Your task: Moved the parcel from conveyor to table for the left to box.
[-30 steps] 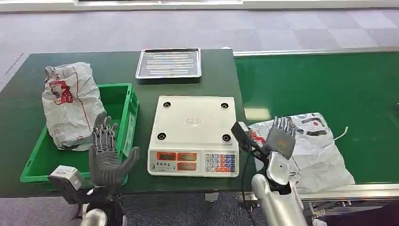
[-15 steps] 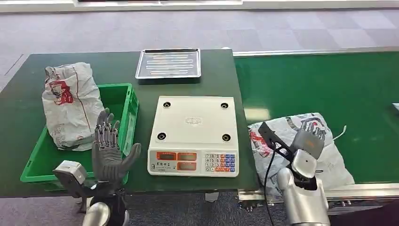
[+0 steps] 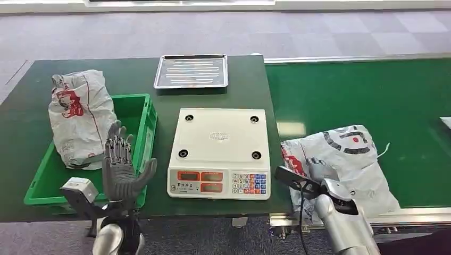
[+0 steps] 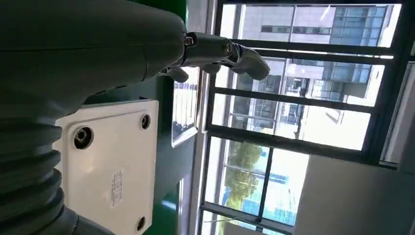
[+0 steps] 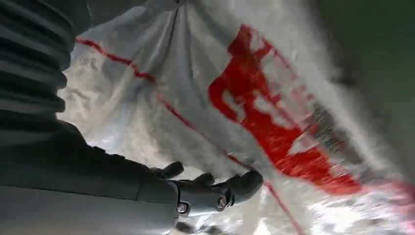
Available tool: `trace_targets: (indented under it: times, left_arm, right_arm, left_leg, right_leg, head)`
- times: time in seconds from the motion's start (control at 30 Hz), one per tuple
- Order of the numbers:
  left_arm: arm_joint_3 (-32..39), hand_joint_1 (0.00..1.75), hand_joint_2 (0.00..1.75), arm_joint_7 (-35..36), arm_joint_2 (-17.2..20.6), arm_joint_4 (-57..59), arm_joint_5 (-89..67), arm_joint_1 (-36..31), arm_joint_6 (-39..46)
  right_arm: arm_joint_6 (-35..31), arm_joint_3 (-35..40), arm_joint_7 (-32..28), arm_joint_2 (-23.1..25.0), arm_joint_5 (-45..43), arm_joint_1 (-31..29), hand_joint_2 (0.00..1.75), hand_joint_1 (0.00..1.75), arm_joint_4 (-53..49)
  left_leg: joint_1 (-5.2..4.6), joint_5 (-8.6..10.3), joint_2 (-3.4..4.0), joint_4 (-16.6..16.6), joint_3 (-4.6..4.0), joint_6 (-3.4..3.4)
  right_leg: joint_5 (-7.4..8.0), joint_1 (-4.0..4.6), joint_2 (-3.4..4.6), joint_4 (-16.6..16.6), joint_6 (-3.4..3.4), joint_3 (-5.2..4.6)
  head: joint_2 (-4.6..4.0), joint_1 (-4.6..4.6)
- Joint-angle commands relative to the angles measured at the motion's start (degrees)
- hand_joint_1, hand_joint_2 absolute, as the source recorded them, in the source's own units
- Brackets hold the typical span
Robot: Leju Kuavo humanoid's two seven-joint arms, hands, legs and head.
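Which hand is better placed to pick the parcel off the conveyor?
The right hand: it is already down at the parcel on the conveyor. The left hand is raised, fingers spread, by the green crate, across the scale.

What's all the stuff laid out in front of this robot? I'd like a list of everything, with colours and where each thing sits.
Parcels on conveyor: two, one a white bag with red and black print, at the belt's near edge beside the scale, the other white, just showing at the right edge of the picture.
Parcel in crate: one, white with red print, leaning over the crate's far left rim.
Crate: one, green, left on the table.
Scale: one, white with red displays and a keypad, centre of the table.
Tray: one, silver metal, far side of the table.
Table: one, dark green.
Conveyor: one, green belt, right.
Left hand: grey, raised with fingers spread, near the crate.
Right hand: grey, down on the nearer conveyor parcel.
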Motion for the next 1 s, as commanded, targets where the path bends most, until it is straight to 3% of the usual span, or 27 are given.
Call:
trace_targets:
  times: [0.03,0.13,0.17,0.2,0.3,0.43,0.53,0.63,0.8,0.9,0.97,1.0]
  left_arm:
    - [1.5,0.00,1.75,0.5,3.4,3.1,0.2,-4.5,-0.2]
    - [0.9,0.00,1.75,0.5,3.7,4.3,0.2,-5.8,-0.2]
    - [0.7,0.00,1.75,0.4,3.9,4.5,0.1,-6.0,-0.2]
    - [0.7,0.00,1.75,-0.1,3.9,4.3,0.0,-6.0,0.4]
    - [0.7,0.00,1.75,0.0,4.3,4.0,0.1,-5.9,0.3]
    - [0.7,0.00,1.75,0.0,4.3,3.9,0.1,-5.8,0.3]
    - [0.9,0.00,1.75,-0.2,4.1,3.8,0.2,-5.7,0.8]
    - [2.1,0.00,1.75,-0.5,4.1,2.4,0.3,-4.9,1.3]
    - [4.9,0.00,1.75,-0.7,3.5,-1.4,0.3,-1.0,1.8]
    - [4.9,0.00,1.75,-0.7,3.5,-1.7,0.3,-0.6,1.9]
    - [5.9,0.00,1.75,-1.4,2.6,-4.0,0.0,2.0,2.9]
    - [6.2,0.00,1.75,-1.6,2.4,-4.9,0.0,2.9,3.1]
  right_arm:
    - [7.7,22.4,-10.9,-7.5,-14.5,-3.1,1.75,0.00,2.4]
    - [8.2,27.4,-14.4,-7.3,-18.7,-5.6,1.75,0.00,6.4]
    - [7.1,28.9,-15.1,-6.2,-19.4,-7.5,1.75,0.26,9.7]
    - [5.5,31.2,-14.9,-5.3,-19.3,-9.4,1.75,1.75,12.9]
    - [3.2,32.8,-14.8,-3.7,-20.0,-11.3,1.75,1.75,16.5]
    - [2.9,33.1,-14.9,-3.9,-20.4,-11.4,1.75,1.75,16.7]
    - [2.4,33.4,-15.5,-3.8,-20.8,-11.3,1.75,1.75,16.3]
    - [-2.2,34.9,-13.1,-1.9,-19.3,-13.4,1.75,1.75,17.0]
    - [-13.6,33.5,-1.7,-2.3,-11.6,-15.8,1.75,1.75,12.4]
    - [-12.6,33.2,-1.6,-2.5,-11.4,-15.9,1.75,1.75,11.3]
    - [-24.8,30.2,8.9,-3.1,-0.3,-14.6,1.75,1.75,4.4]
    - [-27.6,29.1,11.6,-3.3,3.5,-14.2,1.75,1.75,0.9]
  left_leg:
    - [0.03,-0.03,0.23,-0.1,0.21,-0.01]
    - [0.03,-0.02,0.23,-0.1,0.17,-0.02]
    - [0.03,-0.01,0.22,0.0,0.14,-0.02]
    - [0.04,-0.03,0.42,-0.1,0.25,-0.03]
    - [0.13,-0.34,1.34,0.0,-0.01,-0.30]
    - [0.34,-0.62,2.23,-0.2,0.51,-0.51]
    - [0.52,-0.60,2.15,-0.3,0.64,-0.53]
    - [0.64,-0.54,2.10,-0.4,1.31,-0.63]
    - [0.64,-0.56,2.39,-0.6,0.99,-0.72]
    - [0.68,-0.61,2.44,-0.5,0.86,-0.81]
    - [0.65,-0.63,2.29,-0.6,0.93,-0.90]
    - [0.67,-0.59,2.21,-0.6,0.93,-0.89]
  right_leg:
    - [0.04,0.06,0.07,-0.1,-0.07,0.18]
    - [0.04,0.06,0.10,-0.1,-0.07,0.12]
    - [0.06,0.06,0.15,-0.1,-0.06,0.07]
    - [0.08,0.07,0.30,-0.1,-0.09,0.13]
    - [0.23,0.15,1.29,-0.1,-0.25,0.08]
    - [0.24,0.27,2.20,-0.1,-0.43,0.16]
    - [0.20,0.44,2.20,-0.1,-0.58,0.17]
    - [0.13,0.56,2.09,-0.1,-0.68,0.31]
    - [0.13,0.57,2.31,0.0,-0.83,0.29]
    - [0.09,0.59,2.44,0.1,-0.92,0.14]
    - [0.07,0.57,2.34,0.1,-0.93,0.18]
    - [0.08,0.59,2.19,0.0,-0.97,0.22]
  head:
    - [0.00,0.00]
    - [0.00,0.00]
    - [0.00,0.02]
    - [0.00,0.02]
    - [0.00,0.00]
    - [0.00,0.00]
    - [0.02,-0.02]
    - [0.00,-0.02]
    - [0.00,0.00]
    - [0.00,0.00]
    - [0.00,0.00]
    - [0.00,-0.02]
